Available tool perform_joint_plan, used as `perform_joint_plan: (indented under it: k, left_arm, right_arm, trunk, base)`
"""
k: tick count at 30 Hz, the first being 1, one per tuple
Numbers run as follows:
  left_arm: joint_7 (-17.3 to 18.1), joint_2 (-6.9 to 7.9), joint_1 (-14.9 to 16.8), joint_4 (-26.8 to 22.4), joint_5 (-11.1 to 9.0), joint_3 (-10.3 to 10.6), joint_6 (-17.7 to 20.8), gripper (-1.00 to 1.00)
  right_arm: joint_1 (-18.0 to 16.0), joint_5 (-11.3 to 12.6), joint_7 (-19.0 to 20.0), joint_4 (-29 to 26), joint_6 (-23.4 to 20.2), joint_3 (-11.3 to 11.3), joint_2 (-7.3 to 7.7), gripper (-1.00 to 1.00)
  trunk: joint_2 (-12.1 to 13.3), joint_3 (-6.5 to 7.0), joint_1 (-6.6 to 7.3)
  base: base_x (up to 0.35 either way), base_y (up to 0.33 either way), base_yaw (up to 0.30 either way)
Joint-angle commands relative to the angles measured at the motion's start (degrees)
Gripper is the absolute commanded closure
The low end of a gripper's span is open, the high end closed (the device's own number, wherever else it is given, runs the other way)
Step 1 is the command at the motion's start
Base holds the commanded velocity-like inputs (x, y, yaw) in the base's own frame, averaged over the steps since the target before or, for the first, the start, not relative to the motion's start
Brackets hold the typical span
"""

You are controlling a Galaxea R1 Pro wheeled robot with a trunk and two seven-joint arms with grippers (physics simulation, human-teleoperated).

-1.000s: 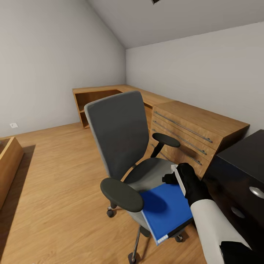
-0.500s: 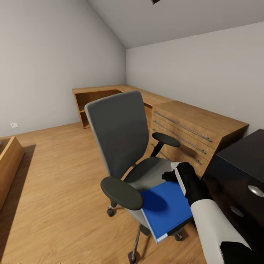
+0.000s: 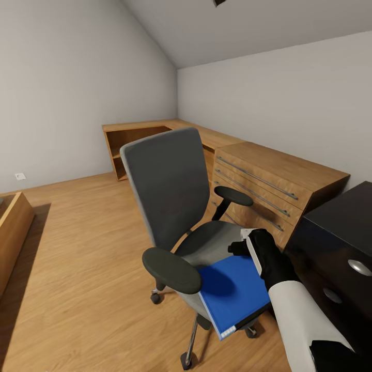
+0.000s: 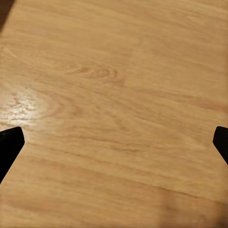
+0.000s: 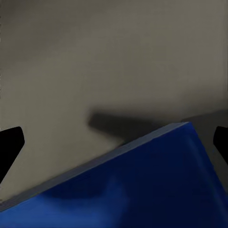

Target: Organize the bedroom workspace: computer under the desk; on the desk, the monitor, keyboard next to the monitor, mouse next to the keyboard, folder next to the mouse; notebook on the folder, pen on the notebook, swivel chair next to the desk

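A warm light-wood plank floor (image 3: 82, 248) spreads across the room under pale grey walls. A long low light-wood cabinet (image 3: 268, 178) with slim metal drawer handles runs along the far wall into the corner. At the right edge of the head view stands the glossy black-topped desk (image 3: 343, 217), its black drawer fronts carrying round silver knobs. Just beside it, in front of the cabinet, is the grey padded swivel chair (image 3: 165, 191) with black armrests and a chrome castor base, its backrest upright.

The thin flat bright blue folder (image 3: 232, 292) with white page edges lies on the chair's seat, its near corner jutting past the seat's front edge. The right gripper (image 3: 247, 249), black on a white forearm, sits at the folder's far edge; in the right wrist view its fingertips stand wide apart with the grey seat and the folder's blue corner between them, so it is spread and grips nothing.

The left gripper (image 4: 114, 142) is also spread wide, facing bare wooden floor.
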State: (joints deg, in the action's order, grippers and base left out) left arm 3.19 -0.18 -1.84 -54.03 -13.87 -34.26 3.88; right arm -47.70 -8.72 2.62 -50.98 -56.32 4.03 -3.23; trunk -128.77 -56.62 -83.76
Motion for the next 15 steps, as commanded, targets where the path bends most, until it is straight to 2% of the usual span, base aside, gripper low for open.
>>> perform_joint_plan:
  k: [1, 15]
  left_arm:
    - [0.32, -0.01, -0.01, -0.11, -0.58, -0.11, 0.4, -1.0]
    - [0.32, 0.01, -0.01, -0.11, -0.63, -0.2, 0.41, -1.0]
  right_arm:
    - [-0.03, -0.42, 0.28, -0.02, -0.2, 0.19, -0.09, -1.0]
    - [-0.03, -0.37, 0.28, 0.02, -0.2, 0.19, -0.12, -1.0]
  trunk:
    - [-0.02, -0.04, 0.01]
    - [-0.02, -0.04, 0.01]
  base:
    - [-0.028, 0.0, 0.0]
    - [-0.019, 0.0, 0.0]
